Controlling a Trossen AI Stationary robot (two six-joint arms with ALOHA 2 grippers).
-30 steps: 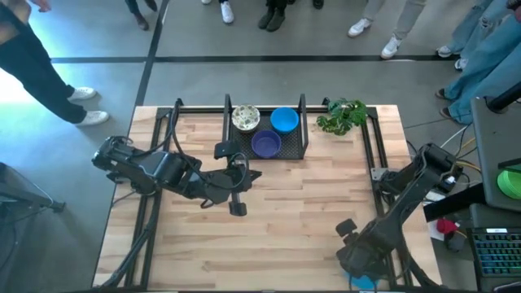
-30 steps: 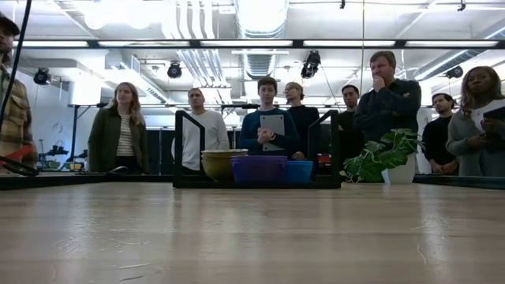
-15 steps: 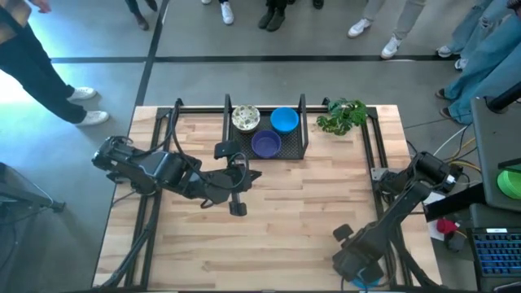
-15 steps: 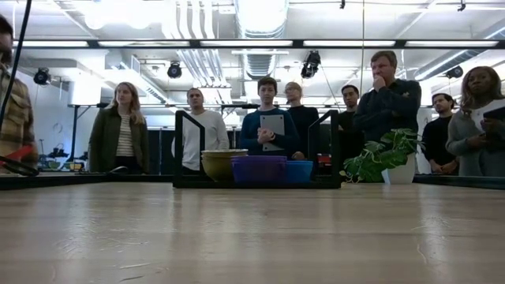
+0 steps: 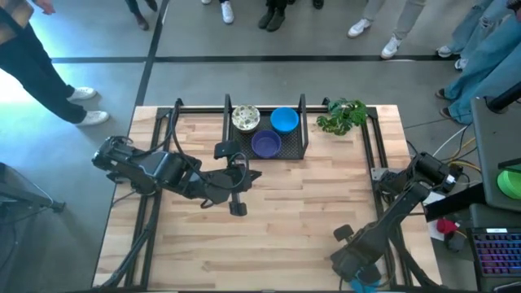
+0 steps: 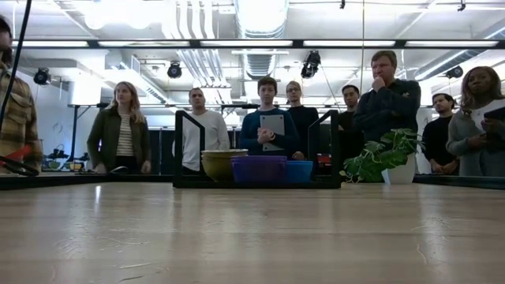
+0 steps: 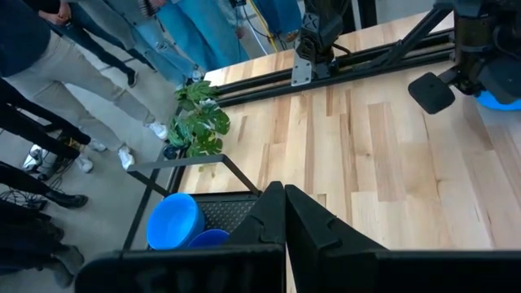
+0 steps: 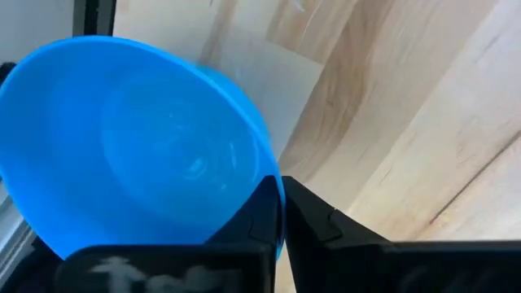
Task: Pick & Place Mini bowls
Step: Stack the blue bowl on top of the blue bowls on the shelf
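A bright blue mini bowl lies at the table's near right edge, showing only as a blue sliver under my right arm in the high view. My right gripper is shut at its rim. Three more mini bowls sit in the black mesh tray at the far middle: a speckled cream one, a blue one and a purple one. My left gripper hangs shut and empty over the table's middle, just in front of the tray. My right gripper has its two fingers closed together at the blue bowl's rim, on the side nearest the wrist, slanting down from above. The fingers hide the wall where they meet it. The bowl's hollow faces up. Whether it is lifted I cannot tell.
A green leafy plant stands at the far right corner, beside the tray. Black frame rails run along the table's left and right sides. Bare wood lies between the two arms. People stand beyond the far edge.
My right arm has drawn slightly toward the table's near edge and a little to the left, over the blue bowl. My left arm and the tray's bowls have kept still.
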